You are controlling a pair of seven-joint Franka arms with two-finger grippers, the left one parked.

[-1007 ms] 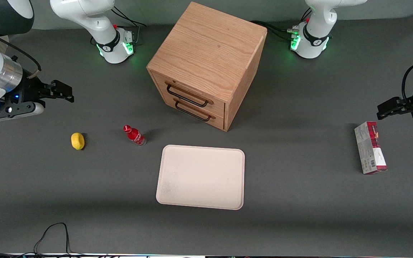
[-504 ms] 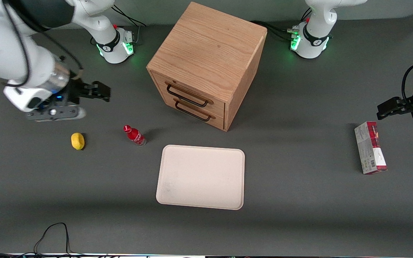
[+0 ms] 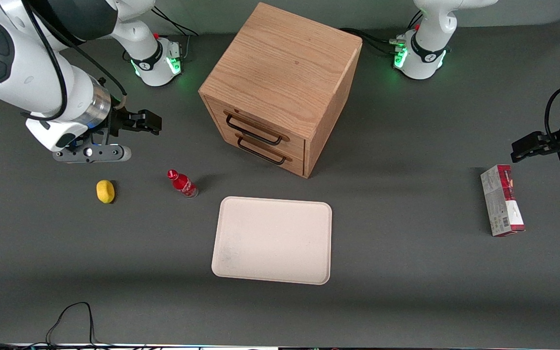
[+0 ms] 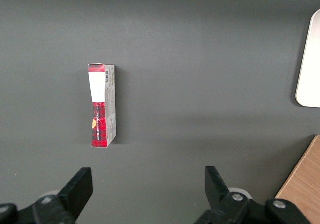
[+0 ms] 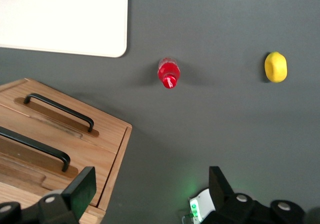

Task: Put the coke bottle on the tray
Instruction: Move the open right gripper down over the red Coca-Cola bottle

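Observation:
The coke bottle (image 3: 182, 183) (image 5: 168, 73), small and red with a red cap, stands on the dark table between a yellow lemon and the tray. The cream tray (image 3: 272, 240) (image 5: 65, 19) lies flat beside it, slightly nearer the front camera, with nothing on it. My gripper (image 3: 149, 122) (image 5: 152, 184) hovers above the table, farther from the front camera than the bottle and well apart from it. Its fingers are open and hold nothing.
A wooden two-drawer cabinet (image 3: 280, 82) (image 5: 55, 139) stands farther from the camera than the tray, drawers shut. A yellow lemon (image 3: 105, 191) (image 5: 275, 67) lies beside the bottle. A red-and-grey carton (image 3: 502, 200) (image 4: 102, 105) lies toward the parked arm's end.
My gripper has swung in from the working arm's end of the table toward the cabinet and bottle, still open. Bottle, tray and lemon have not moved.

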